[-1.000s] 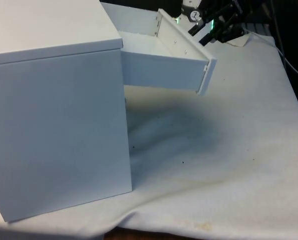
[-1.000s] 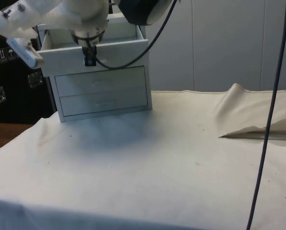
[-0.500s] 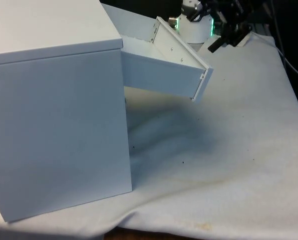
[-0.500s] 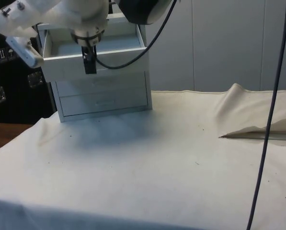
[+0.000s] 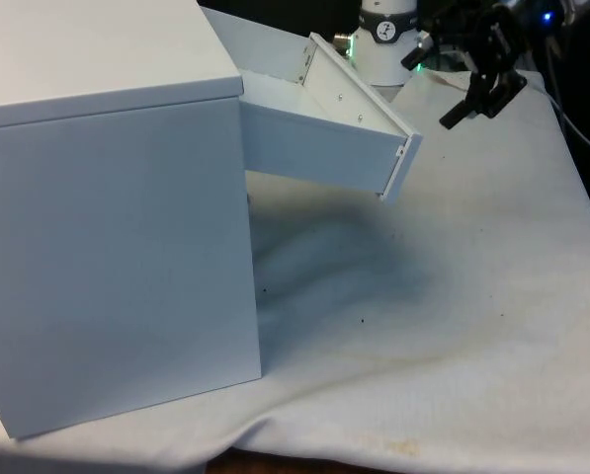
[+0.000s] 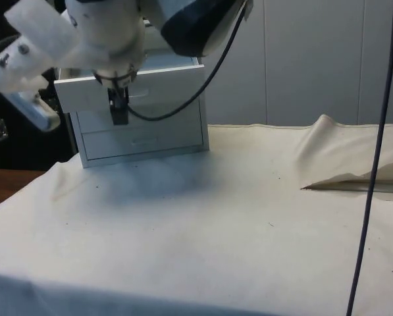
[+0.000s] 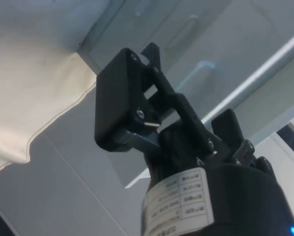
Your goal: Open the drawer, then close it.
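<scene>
So, over to the front view's left of the gripper (image 5: 480, 96) stands the white chest of drawers (image 5: 107, 207), its blank side turned this way, taking up much of that end of the cloth-covered surface (image 5: 453, 326). Its top drawer (image 5: 324, 138) is pulled well out towards the gripper and sags a little at its front panel, which looks like the reason the arm has room to stand off: the opening half of the job appears done. Next along comes the gripper itself, hanging in the air just beyond the drawer front and clear of it, touching nothing. In the side view it hangs in front of the drawer fronts, about level with the one below the open drawer. Its two fingers are parted wide, and nothing seems to be held between them. My guess is it sits there to line up a push on the front panel and shut the drawer.
</scene>
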